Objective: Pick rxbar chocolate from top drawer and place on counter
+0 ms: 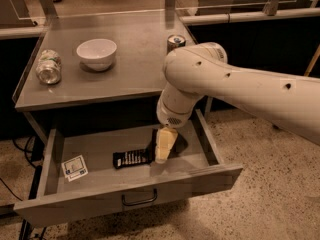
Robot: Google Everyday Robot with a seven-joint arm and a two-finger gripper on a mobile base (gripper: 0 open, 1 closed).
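Note:
The rxbar chocolate (131,158), a flat black bar with white lettering, lies on the floor of the open top drawer (190,184) near its middle. My gripper (162,148) hangs down into the drawer from the big white arm (240,89). It is at the bar's right end, and its tip hides that end. The grey counter (135,69) is right above the drawer.
On the counter stand a white bowl (96,53) and a can (175,42) at the back right. A silver drink can lies on its side at the left. A small white card with blue print (75,167) lies in the drawer's left part. The dark wire handle (139,200) is on the drawer front.

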